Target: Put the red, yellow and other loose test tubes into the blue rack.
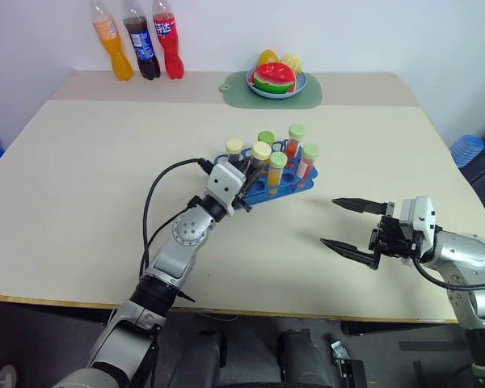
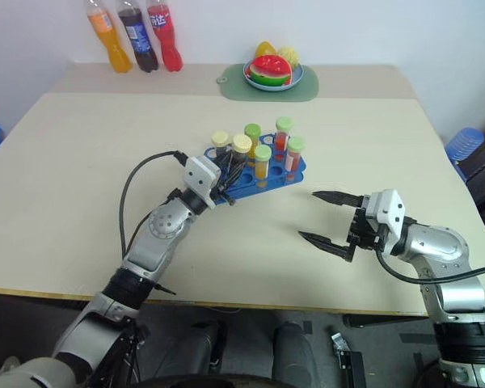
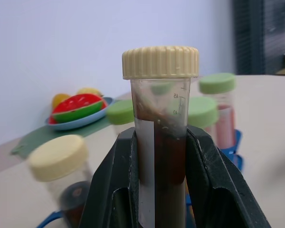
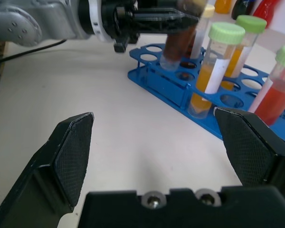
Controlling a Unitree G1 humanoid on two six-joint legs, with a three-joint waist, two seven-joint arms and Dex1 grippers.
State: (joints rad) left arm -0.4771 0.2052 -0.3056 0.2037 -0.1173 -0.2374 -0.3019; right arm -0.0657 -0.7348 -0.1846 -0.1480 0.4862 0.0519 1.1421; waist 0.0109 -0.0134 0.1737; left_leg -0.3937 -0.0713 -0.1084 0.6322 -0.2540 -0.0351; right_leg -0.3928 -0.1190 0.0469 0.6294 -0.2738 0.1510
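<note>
The blue rack (image 1: pixel 289 191) stands mid-table with several capped test tubes upright in it, red-orange and yellow ones (image 4: pixel 210 76) with green caps among them. My left gripper (image 1: pixel 244 189) is shut on the dark brown test tube with a cream cap (image 3: pixel 160 95). That tube is slightly tilted, with its lower end at a hole on the rack's left end (image 4: pixel 171 62). To the right of the rack, my right gripper (image 1: pixel 330 221) hovers open above the table with nothing between its fingers.
Three soda bottles (image 1: pixel 137 40) stand at the back left. A plate of fruit (image 1: pixel 276 81) sits on a green mat at the back centre. A blue stool (image 1: pixel 467 149) stands beyond the table's right edge. Bare tabletop (image 1: pixel 105 178) surrounds the rack.
</note>
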